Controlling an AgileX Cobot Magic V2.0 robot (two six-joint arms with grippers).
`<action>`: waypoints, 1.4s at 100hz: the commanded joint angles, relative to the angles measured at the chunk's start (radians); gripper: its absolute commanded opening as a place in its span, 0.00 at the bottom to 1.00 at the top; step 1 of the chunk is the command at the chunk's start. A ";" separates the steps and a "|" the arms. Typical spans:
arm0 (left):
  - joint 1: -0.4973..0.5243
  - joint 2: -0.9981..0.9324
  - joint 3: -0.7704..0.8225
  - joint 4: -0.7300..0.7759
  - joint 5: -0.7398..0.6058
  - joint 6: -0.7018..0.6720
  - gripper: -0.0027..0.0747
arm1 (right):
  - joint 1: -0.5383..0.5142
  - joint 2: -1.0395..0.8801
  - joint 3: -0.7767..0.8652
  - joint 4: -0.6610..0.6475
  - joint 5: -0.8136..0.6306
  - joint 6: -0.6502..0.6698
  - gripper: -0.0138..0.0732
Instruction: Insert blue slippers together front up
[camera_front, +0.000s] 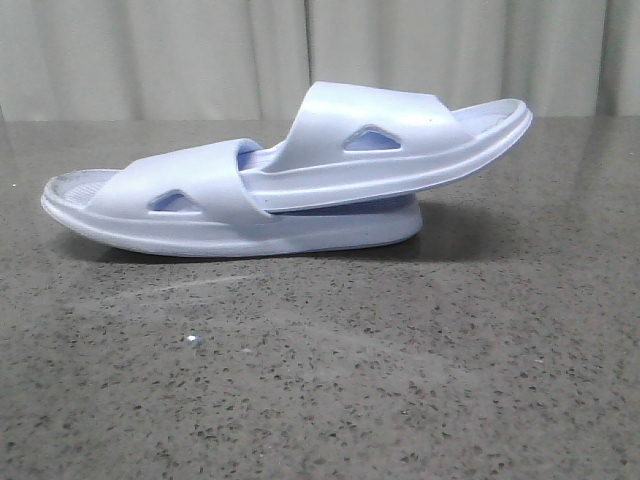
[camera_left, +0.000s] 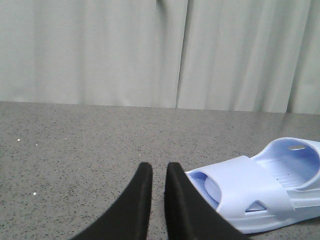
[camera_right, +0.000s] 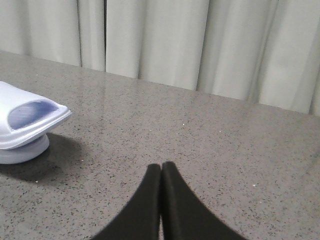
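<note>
Grey speckled stone fills the lower half of the front view, a bare table (camera_front: 320, 380) with one pale fleck low and left of centre; neither arm shows in this picture. Beyond that, across the middle of the frame, lie the blue slippers. The lower slipper (camera_front: 190, 205) sits flat on the stone, its toe end toward the left edge. The upper slipper (camera_front: 385, 140) has its heel pushed in under the lower one's strap, and its far end rises toward the upper right, clear of the table. That tilt follows from the fit — the strap pins the heel down while the rest rides up on the lower footbed. Judged from this, the pair is already nested and the task looks close to finished. Pale curtains (camera_front: 200, 55) close off the back.

Each wrist camera looks low and level across the table toward the curtains, so both arms seem to sit near the surface, drawn off to either side. At the bottom of its view the left gripper (camera_left: 158, 172) is nearly closed, a thin gap between the fingers, holding nothing, with the lower slipper's strap just beside it at lower right. The right gripper (camera_right: 161, 170) has its fingers pressed together on nothing — the raised slipper end lies well apart at the left edge.
</note>
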 joint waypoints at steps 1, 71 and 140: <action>-0.005 0.008 -0.026 -0.021 0.003 0.000 0.06 | -0.005 -0.015 -0.025 -0.016 -0.068 0.000 0.04; -0.016 0.008 -0.006 -0.021 0.000 0.000 0.06 | -0.005 -0.015 -0.025 -0.016 -0.068 0.000 0.04; -0.018 -0.138 0.043 1.391 -0.065 -1.265 0.06 | -0.005 -0.015 -0.025 -0.016 -0.068 0.000 0.04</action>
